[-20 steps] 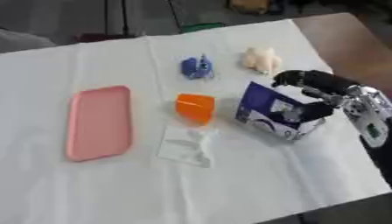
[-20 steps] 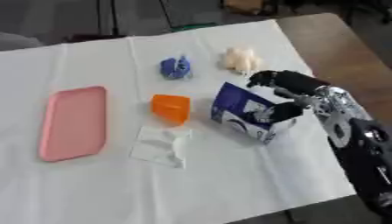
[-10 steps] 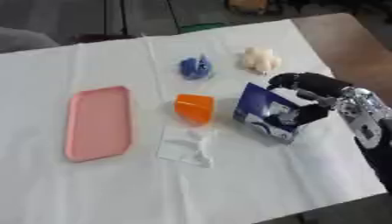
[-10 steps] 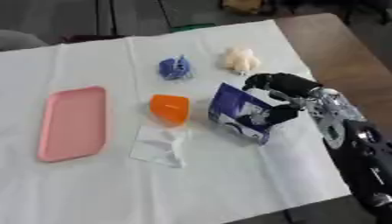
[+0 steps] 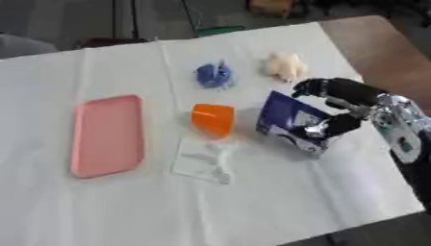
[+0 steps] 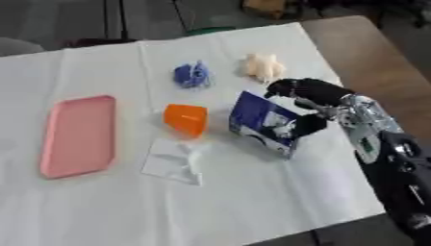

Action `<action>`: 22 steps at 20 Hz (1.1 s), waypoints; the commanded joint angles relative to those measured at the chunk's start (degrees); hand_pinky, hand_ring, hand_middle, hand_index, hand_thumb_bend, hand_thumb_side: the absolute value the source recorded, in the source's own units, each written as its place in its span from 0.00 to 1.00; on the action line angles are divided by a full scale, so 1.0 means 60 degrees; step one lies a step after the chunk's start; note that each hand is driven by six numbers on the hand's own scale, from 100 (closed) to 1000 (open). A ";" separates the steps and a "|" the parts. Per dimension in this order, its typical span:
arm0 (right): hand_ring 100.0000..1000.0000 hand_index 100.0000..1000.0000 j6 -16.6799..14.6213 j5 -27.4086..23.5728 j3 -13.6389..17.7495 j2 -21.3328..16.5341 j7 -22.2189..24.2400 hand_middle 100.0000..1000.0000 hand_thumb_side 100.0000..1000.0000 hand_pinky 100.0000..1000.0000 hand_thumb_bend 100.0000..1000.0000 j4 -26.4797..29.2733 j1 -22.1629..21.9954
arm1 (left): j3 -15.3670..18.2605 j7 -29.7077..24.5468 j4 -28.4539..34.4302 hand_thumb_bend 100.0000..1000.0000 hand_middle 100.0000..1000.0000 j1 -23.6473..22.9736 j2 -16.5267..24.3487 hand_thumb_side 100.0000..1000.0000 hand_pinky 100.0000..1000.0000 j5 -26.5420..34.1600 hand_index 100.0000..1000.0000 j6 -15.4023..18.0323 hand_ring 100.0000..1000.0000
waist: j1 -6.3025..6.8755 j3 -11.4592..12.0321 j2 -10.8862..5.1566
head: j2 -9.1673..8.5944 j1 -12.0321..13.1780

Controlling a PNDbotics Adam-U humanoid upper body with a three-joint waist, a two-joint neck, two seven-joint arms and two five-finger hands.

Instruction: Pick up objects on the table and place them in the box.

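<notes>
One white-clothed table [image 5: 252,202], brown bare end [image 5: 370,38], dark floor beyond

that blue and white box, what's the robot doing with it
The robot's right hand is curled round the blue and white box at the right of the white-covered table, with the box tilted. The hand is holding it as far as can be seen. An orange cup, a blue object, a cream-coloured object, a clear plastic bag and a pink tray lie on the cloth. The left hand is out of view.
</notes>
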State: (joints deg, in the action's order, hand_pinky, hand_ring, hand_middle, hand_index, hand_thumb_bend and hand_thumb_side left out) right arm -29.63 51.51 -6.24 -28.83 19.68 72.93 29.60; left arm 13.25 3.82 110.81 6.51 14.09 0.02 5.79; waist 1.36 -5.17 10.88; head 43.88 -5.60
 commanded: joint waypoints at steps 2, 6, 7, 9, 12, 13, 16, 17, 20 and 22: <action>0.76 0.89 0.0169 -0.0404 0.0203 -0.0391 0.0191 0.89 0.86 0.78 0.58 0.0511 0.0060 | 0.0019 -0.0023 0.0090 0.08 0.67 0.0035 0.0193 0.89 0.58 0.0033 0.82 0.0007 0.58 | -0.0013 -0.0008 -0.0154 | 0.0040 0.0009; 0.76 0.88 0.0272 -0.0634 0.0253 -0.0415 0.0349 0.89 0.86 0.78 0.58 0.0695 0.0031 | 0.0019 -0.0025 0.0087 0.08 0.68 0.0035 0.0193 0.89 0.58 0.0031 0.82 0.0005 0.58 | -0.0017 -0.0008 -0.0157 | 0.0040 -0.0004; 0.76 0.88 0.0298 -0.0667 0.0257 -0.0421 0.0382 0.89 0.86 0.78 0.58 0.0723 0.0023 | 0.0020 -0.0026 0.0087 0.08 0.68 0.0037 0.0193 0.89 0.58 0.0030 0.82 0.0005 0.58 | -0.0020 -0.0006 -0.0159 | 0.0040 -0.0004; 0.76 0.88 0.0342 -0.0713 0.0261 -0.0428 0.0431 0.89 0.86 0.78 0.58 0.0763 0.0013 | 0.0025 -0.0023 0.0086 0.08 0.68 0.0037 0.0195 0.89 0.58 0.0030 0.82 0.0003 0.58 | -0.0023 -0.0004 -0.0160 | 0.0040 -0.0006; 0.76 0.88 0.0402 -0.0753 0.0259 -0.0427 0.0488 0.89 0.86 0.78 0.58 0.0779 -0.0002 | 0.0025 -0.0024 0.0083 0.08 0.68 0.0036 0.0195 0.89 0.58 0.0030 0.82 0.0001 0.59 | -0.0030 -0.0002 -0.0163 | 0.0040 -0.0020; 0.76 0.88 0.0420 -0.0756 0.0252 -0.0418 0.0507 0.89 0.87 0.78 0.58 0.0776 -0.0007 | 0.0024 -0.0026 0.0084 0.08 0.68 0.0038 0.0196 0.89 0.58 0.0030 0.82 0.0003 0.59 | -0.0030 -0.0001 -0.0163 | 0.0040 -0.0021; 0.76 0.88 0.0446 -0.0749 0.0232 -0.0403 0.0551 0.89 0.87 0.78 0.58 0.0772 -0.0013 | 0.0026 -0.0026 0.0089 0.08 0.68 0.0041 0.0198 0.89 0.58 0.0033 0.82 0.0004 0.59 | -0.0028 0.0000 -0.0160 | 0.0040 -0.0024; 0.76 0.88 0.0447 -0.0743 0.0225 -0.0397 0.0563 0.89 0.87 0.78 0.58 0.0769 -0.0013 | 0.0029 -0.0023 0.0090 0.08 0.68 0.0041 0.0199 0.89 0.58 0.0034 0.82 0.0004 0.59 | -0.0026 0.0000 -0.0159 | 0.0040 -0.0024; 0.76 0.88 0.0445 -0.0708 0.0201 -0.0377 0.0598 0.89 0.87 0.78 0.58 0.0734 -0.0014 | 0.0028 -0.0024 0.0093 0.08 0.68 0.0041 0.0197 0.89 0.58 0.0036 0.82 0.0005 0.59 | -0.0021 0.0002 -0.0156 | 0.0040 -0.0035; 0.76 0.88 0.0451 -0.0657 0.0185 -0.0364 0.0618 0.89 0.87 0.78 0.58 0.0669 -0.0028 | 0.0027 -0.0027 0.0092 0.08 0.68 0.0041 0.0192 0.89 0.58 0.0036 0.82 0.0005 0.59 | -0.0017 0.0002 -0.0154 | 0.0040 -0.0041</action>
State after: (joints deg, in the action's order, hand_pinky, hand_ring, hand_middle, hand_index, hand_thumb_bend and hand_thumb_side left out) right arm -26.86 47.39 -5.35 -29.33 23.19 76.19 28.73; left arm 13.25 3.81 110.80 6.50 14.09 0.02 5.78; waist 1.32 -5.19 10.88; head 43.88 -5.68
